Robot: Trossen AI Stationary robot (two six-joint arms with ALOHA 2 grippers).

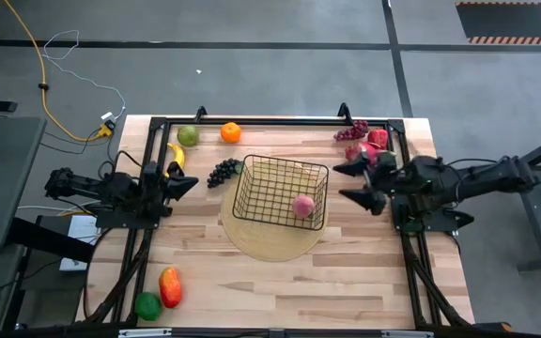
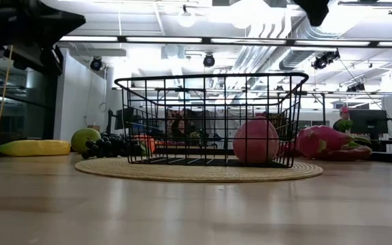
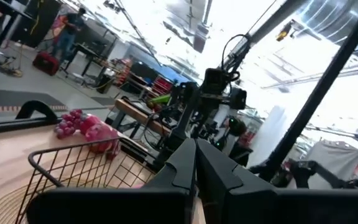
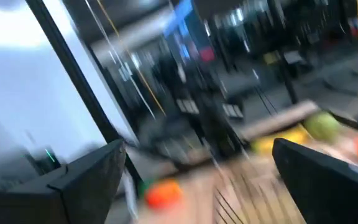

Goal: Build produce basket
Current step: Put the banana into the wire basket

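From overhead, the black wire basket [image 1: 280,192] sits mid-bench on a round woven mat [image 1: 269,235], and a single peach [image 1: 302,207] lies inside it toward the right wall. The level view adds what the top view cannot: the peach [image 2: 255,139] rests on the basket floor, well below the rim.

The rest of the produce is scattered on the bench [image 1: 346,282]. Dark purple grapes [image 1: 223,172] lie just beside the basket's left corner, a banana [image 1: 175,155] near the left arm, a green pear [image 1: 188,135] and an orange [image 1: 230,132] along the far edge. Red grapes [image 1: 351,130] and a pink dragon fruit [image 1: 375,143] sit at the far right corner. A red-orange mango [image 1: 170,287] and a green ball [image 1: 147,304] lie close together at the near left corner.

The right gripper [image 1: 360,184] hangs just right of the basket, fingers spread wide and holding nothing; its own wrist view is smeared, though the two fingers there look well apart. The left gripper [image 1: 188,184] waits at the bench's left edge, its fingers narrowed to a point.
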